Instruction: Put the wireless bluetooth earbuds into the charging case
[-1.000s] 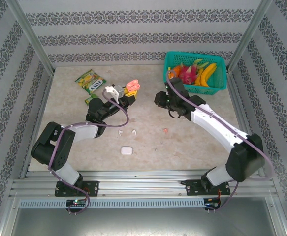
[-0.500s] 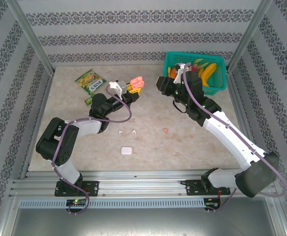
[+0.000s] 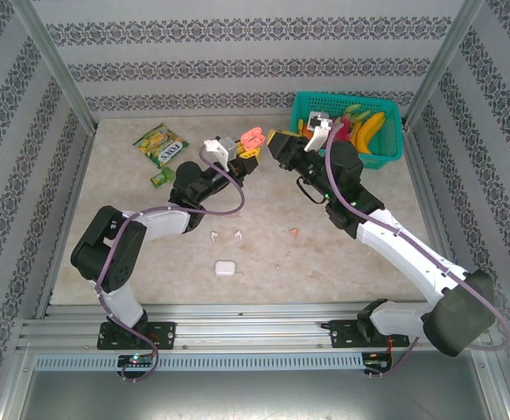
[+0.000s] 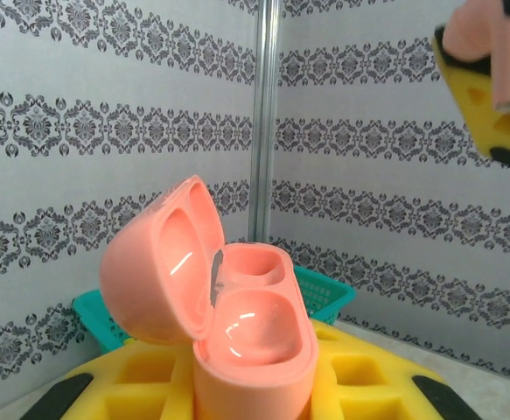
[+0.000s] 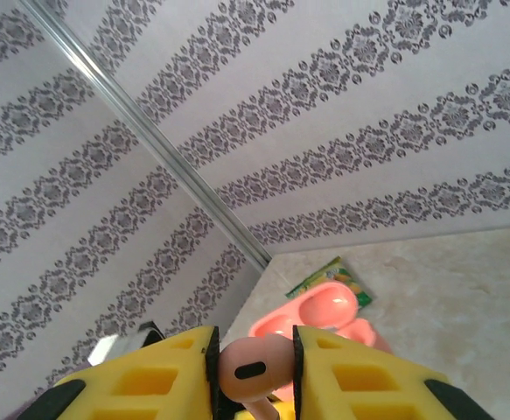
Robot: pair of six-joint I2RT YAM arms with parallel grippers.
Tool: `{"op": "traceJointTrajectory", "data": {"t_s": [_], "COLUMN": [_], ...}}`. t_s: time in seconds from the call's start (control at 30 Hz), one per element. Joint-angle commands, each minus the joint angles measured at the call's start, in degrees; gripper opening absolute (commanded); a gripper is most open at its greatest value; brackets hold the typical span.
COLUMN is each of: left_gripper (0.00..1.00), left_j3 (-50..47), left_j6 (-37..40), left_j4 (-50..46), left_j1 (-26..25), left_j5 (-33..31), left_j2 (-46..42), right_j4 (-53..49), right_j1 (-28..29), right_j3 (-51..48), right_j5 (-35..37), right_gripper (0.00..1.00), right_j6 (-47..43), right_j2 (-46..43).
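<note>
L hand (image 3: 245,148) lifted glossy rounded pink case (image 4: 241,328).

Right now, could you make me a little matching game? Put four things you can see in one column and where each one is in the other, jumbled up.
Things:
1. pink charging case
2. lifted pink earbud
3. white case
4. teal basket

Places:
a. lying on the table, nearest its front edge
b. at the table's far right, holding fruit
c. held in the left gripper, lid open
d. pinched in the right gripper

Pairs: 1-c, 2-d, 3-a, 4-b.
</note>
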Motion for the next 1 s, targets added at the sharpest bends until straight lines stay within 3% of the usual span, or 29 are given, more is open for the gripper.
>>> {"op": "traceJointTrajectory", "data": {"t_s": [0.0,0.23,0.97], "left_gripper": [0.0,0.0,0.0], "left_j3": [2.33,2.93,3.58], "left_j6": [4.41,7.35,6.99], "left_j4": [-1.81,-1.95,-2.09], "left_j1": [-2.09,-4.57,-5.65], "left_j5": [-4.42,-10.73,-9.62], "left_j2": [0.85,1.02,-0.1], "right_j4": [6.8,9.01,11.75], "right_j1": [1.24,2.28,2.31], "right_j3": [-1.18,-2.15,-3.79], "right_j5": [1.9,4.37,3.34], "right_gripper": [0.29,0.28,0.26], "right_j6": [1.69,1.34,4.06], "right_j2": [0.67,2.43,6.37]}}
